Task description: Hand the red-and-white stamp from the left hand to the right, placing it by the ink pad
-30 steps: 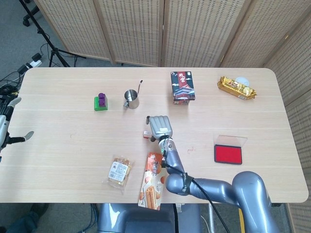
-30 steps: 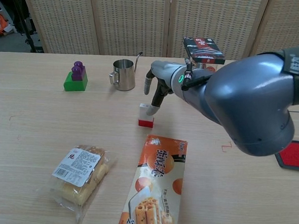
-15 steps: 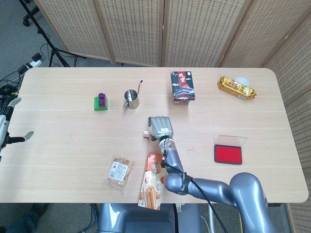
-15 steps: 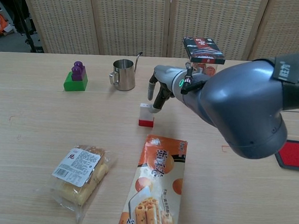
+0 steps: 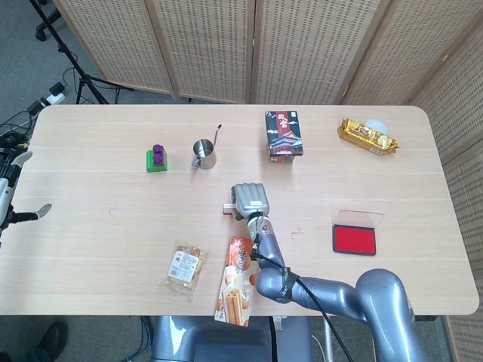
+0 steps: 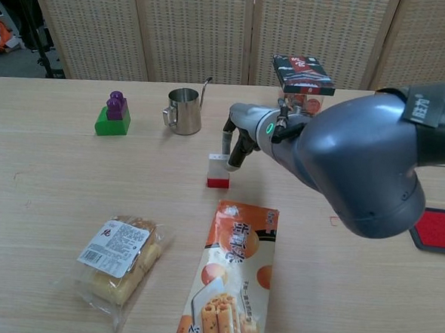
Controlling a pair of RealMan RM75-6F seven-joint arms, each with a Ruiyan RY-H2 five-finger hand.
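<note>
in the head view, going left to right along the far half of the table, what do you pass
green and purple block → metal pitcher → dark printed box → gold snack packet

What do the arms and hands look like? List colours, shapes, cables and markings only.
The right arm is a bulky, rounded blue-grey metallic shell with a black band carrying white lettering. A black cable runs along its forearm in the head view. The right hand is silver-grey with dark fingers and a small green light. The left hand shows only white-and-dark parts at the frame edge.
</note>
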